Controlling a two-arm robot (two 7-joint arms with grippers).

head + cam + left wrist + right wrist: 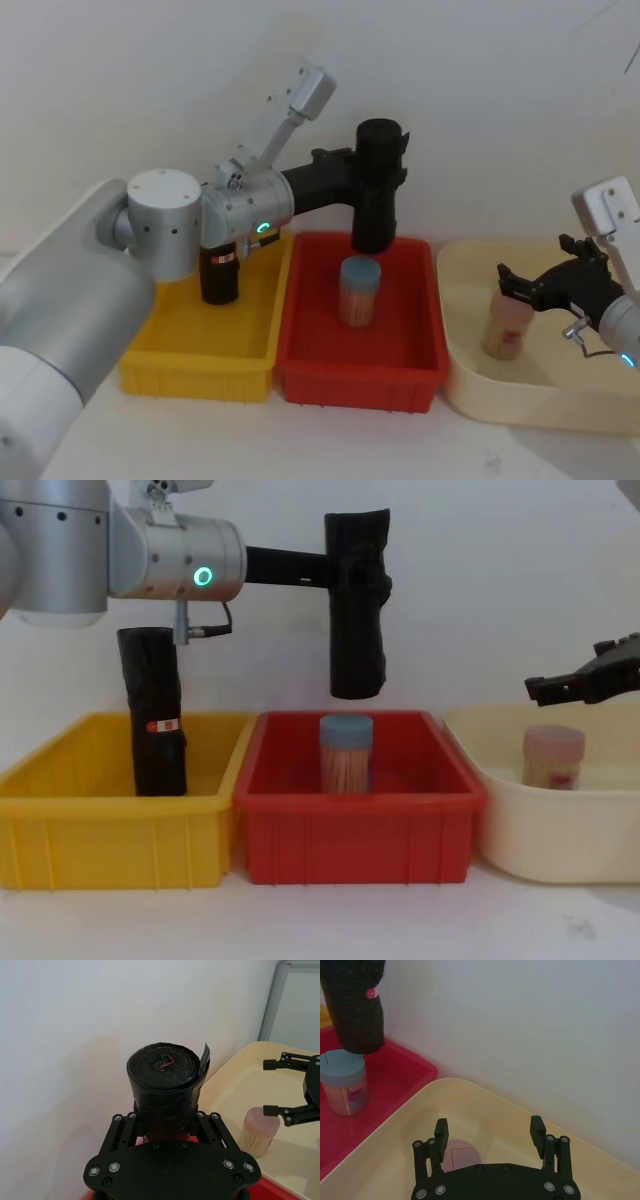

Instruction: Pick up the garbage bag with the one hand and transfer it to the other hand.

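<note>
Garbage bag [357, 605] hangs upright above the red bin [360, 840], clamped near its top in my left gripper [165, 1120]; my right gripper [514, 284] is open, well apart. Risk: the slick roll slipping onto the jar [346, 752] below.

Yellow bin [200, 378]: slim stickered roll [219, 275] stood at 1 o'clock.
Red bin [355, 385]: blue-lidded jar [360, 290].
Cream tub [530, 405]: pink-lidded jar [505, 322], 9 o'clock.
</note>
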